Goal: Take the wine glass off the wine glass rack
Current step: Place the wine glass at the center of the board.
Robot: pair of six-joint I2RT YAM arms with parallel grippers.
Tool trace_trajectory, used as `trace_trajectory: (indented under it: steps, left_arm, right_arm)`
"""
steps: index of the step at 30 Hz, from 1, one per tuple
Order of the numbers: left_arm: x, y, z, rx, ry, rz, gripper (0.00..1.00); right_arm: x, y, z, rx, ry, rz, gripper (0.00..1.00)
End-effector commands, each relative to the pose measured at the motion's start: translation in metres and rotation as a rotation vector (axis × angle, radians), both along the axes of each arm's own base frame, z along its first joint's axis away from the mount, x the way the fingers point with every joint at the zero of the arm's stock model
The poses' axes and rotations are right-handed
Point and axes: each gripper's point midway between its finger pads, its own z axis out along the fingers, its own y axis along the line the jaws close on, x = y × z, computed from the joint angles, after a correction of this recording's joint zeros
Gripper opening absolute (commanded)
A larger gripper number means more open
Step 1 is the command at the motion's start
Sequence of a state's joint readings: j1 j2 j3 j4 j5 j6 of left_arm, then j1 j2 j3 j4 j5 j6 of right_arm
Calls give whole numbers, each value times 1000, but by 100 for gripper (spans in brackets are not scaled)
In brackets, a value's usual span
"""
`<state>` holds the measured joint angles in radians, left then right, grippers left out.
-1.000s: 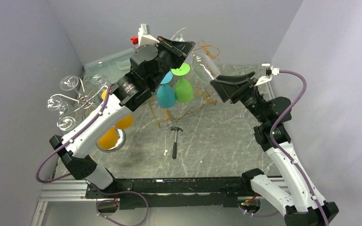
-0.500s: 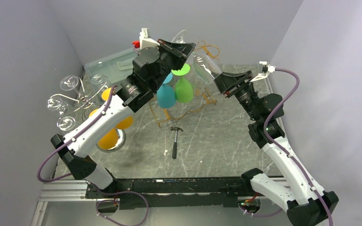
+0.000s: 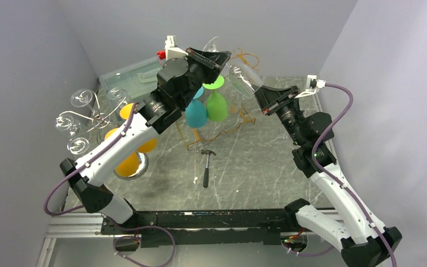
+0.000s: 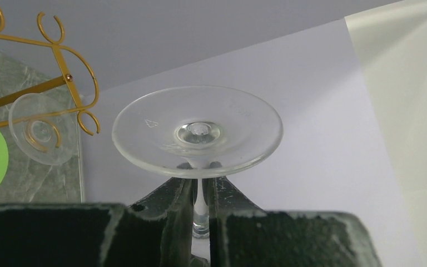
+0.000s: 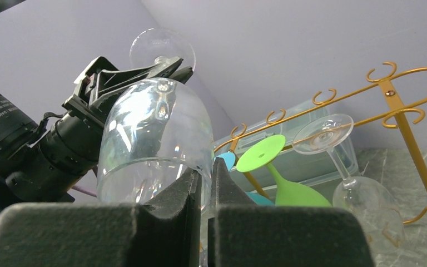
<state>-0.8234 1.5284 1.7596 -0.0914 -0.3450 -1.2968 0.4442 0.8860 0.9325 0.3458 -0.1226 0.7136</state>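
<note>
Above the far edge of the bench [image 3: 267, 167], beside the top hooks of the gold rack [image 4: 68, 78], my left claw [image 4: 200, 186] pinched the stem of the clear wine glass [image 4: 197, 130] just under its foot. My right claw [image 5: 205, 178] was closed narrowly on the bowl's rim, with the glass tilted between them.

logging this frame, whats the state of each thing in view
clear wine glass, foot up, off the rack
left gripper, shut on its stem
right gripper, shut on its bowl rim
green glass, hanging foot up on the rack
hammer, lying flat
</note>
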Motion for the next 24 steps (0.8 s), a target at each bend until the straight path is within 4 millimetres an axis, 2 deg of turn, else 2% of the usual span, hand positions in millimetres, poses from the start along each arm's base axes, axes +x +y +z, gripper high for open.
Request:
trace_trajectory:
  steps: [1, 9, 17, 20, 24]
  left_arm:
    - [-22, -3, 21, -13, -68, -72, 20]
    - [-26, -6, 8, 63, -93, -90, 54]
    - [-40, -8, 10, 154, -177, -120, 84]
    - [-47, -9, 13, 200, -220, -143, 93]
    - [-58, -4, 12, 276, -265, -161, 99]
  right_arm:
    - [-15, -15, 42, 74, -77, -41, 0]
    - [-18, -28, 51, 90, -61, -97, 0]
    - [-9, -48, 55, 90, -3, -215, 0]
    - [-3, -58, 58, 81, 23, -281, 0]
    - [8, -68, 60, 61, 76, -359, 0]
